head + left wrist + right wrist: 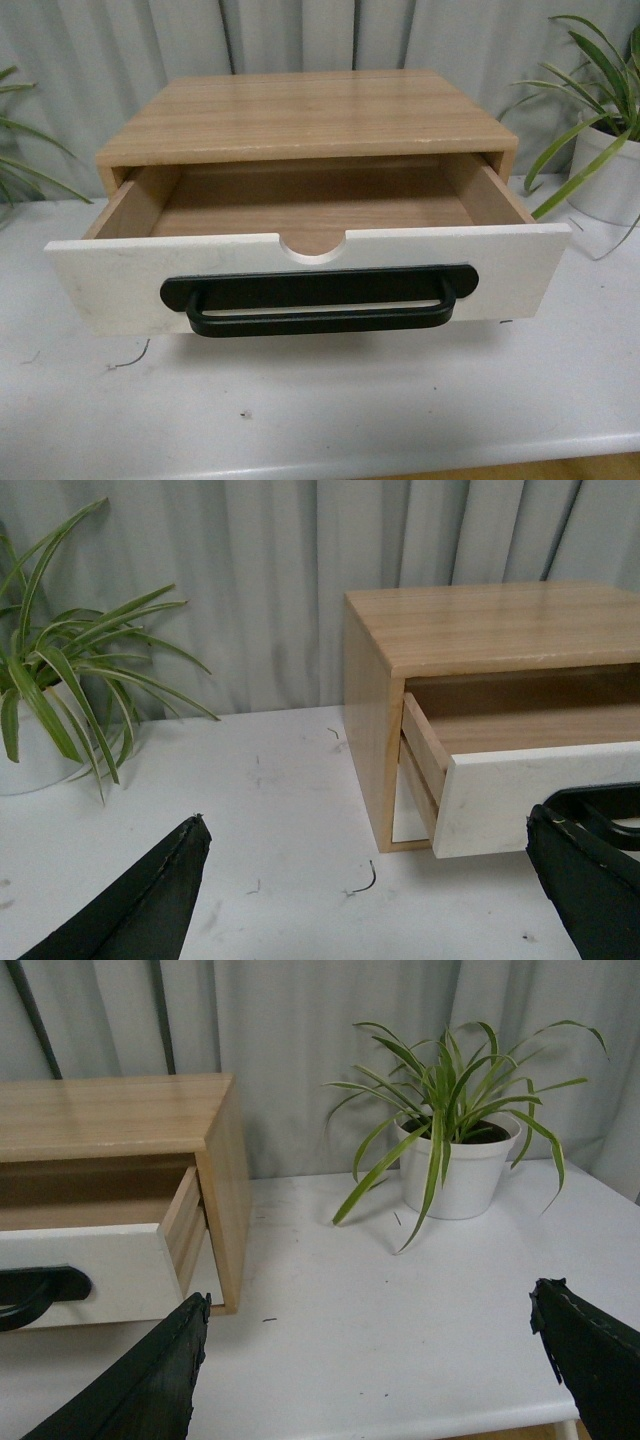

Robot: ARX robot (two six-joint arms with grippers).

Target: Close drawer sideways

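The drawer [120, 285] stands pulled well out of a light wood cabinet [300, 115]. It has a white front panel, a long black bar handle [320, 300] and a half-round notch in its top edge, and it is empty inside. Neither gripper shows in the front view. My left gripper [370, 880] is open, low over the table beside the drawer's left corner [500, 800], apart from it. My right gripper [370, 1350] is open over the table, to the right of the drawer's other end [100, 1270], apart from it.
The cabinet sits on a white table [320, 410]. A potted spider plant in a white pot [455, 1165] stands at the back right, another plant [60, 710] at the back left. A grey curtain hangs behind. The table's front edge is close.
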